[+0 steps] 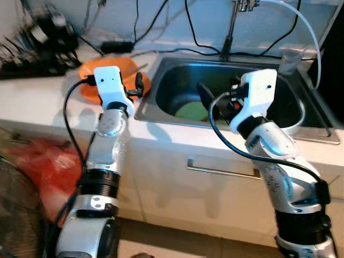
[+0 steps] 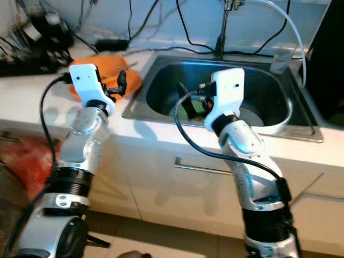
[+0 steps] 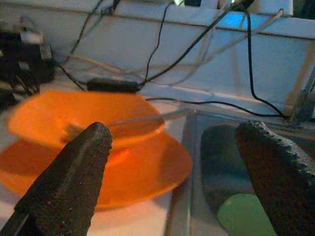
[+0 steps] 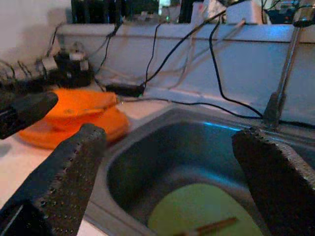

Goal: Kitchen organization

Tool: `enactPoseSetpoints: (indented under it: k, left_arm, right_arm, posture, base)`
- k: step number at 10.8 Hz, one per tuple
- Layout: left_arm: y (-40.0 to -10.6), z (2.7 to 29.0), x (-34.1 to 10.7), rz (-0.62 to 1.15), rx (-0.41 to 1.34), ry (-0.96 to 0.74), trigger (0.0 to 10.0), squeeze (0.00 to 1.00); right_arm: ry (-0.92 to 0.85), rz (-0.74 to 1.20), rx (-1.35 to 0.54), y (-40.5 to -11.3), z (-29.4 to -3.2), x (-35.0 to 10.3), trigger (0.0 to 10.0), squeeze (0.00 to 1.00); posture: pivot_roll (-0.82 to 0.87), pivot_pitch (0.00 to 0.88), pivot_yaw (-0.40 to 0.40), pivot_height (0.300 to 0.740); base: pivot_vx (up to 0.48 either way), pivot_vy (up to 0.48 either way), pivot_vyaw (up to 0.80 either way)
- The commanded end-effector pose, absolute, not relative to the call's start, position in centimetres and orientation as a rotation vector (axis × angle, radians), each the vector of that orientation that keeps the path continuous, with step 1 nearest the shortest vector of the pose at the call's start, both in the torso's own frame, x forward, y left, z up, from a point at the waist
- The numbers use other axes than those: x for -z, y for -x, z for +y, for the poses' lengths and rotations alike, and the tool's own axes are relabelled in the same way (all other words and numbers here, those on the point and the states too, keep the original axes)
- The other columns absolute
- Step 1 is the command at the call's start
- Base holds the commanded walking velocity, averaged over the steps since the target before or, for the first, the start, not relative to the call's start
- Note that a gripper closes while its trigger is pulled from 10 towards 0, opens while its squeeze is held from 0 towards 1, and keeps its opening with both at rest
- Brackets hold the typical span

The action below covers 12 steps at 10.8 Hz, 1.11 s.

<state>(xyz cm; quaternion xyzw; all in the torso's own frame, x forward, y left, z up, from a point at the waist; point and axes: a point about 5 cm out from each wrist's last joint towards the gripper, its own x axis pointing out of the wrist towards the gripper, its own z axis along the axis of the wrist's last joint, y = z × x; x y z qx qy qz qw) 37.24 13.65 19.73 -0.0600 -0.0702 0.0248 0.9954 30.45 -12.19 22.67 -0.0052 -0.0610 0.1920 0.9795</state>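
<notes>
An orange bowl (image 3: 83,115) sits on an orange plate (image 3: 142,172) on the white counter, left of the steel sink (image 1: 172,119). A metal fork (image 3: 138,119) lies across the bowl. A green plate (image 4: 206,206) lies on the sink floor with a thin wooden stick (image 4: 206,228) on it. My left gripper (image 1: 134,88) is open, held over the near right edge of the orange dishes. My right gripper (image 1: 219,95) is open too, just above the sink's front part, pointing level toward the back wall. Neither gripper holds anything.
A faucet (image 1: 231,27) rises behind the sink, with black cables and a power adapter (image 1: 115,47) along the back wall. A clear cup sits behind the sink's right side. Black appliances (image 1: 48,29) crowd the far left counter. A red bag (image 1: 37,166) lies below.
</notes>
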Motion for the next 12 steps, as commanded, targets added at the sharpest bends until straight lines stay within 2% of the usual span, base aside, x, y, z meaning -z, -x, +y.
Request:
enactPoseSetpoints:
  k: [1,3,6,12]
  left_arm:
    - [-37.2,13.9,-19.0,-0.122,-0.082,0.131,10.0,0.00]
    - [-37.1,13.9,-18.7,-0.121,-0.097,0.140,10.0,0.00]
    - [-37.2,14.6,-19.1,-0.134,-0.113,0.119,10.0,0.00]
    - [-38.6,17.0,-20.8,-0.162,-0.172,-0.031,10.0,0.00]
  right_arm:
    - [0.024,-0.135,-0.414,-30.2,-11.9,-23.2,10.0,0.00]
    - [0.038,-0.135,-0.429,-30.4,-11.8,-23.6,10.0,0.00]
    - [0.027,-0.136,-0.429,-30.4,-11.6,-23.5,10.0,0.00]
    - [-0.014,-0.129,-0.504,-29.7,-10.4,-23.3,10.0,0.00]
  posture:
    - [-0.07,0.028,-0.013,0.740]
    - [-0.07,0.024,-0.028,0.740]
    - [-0.04,0.028,-0.008,0.740]
    - [-0.03,0.041,-0.006,0.740]
  base:
    - [0.000,0.000,0.00]
    - [0.000,0.000,0.00]
    - [0.000,0.000,0.00]
    - [0.000,0.000,0.00]
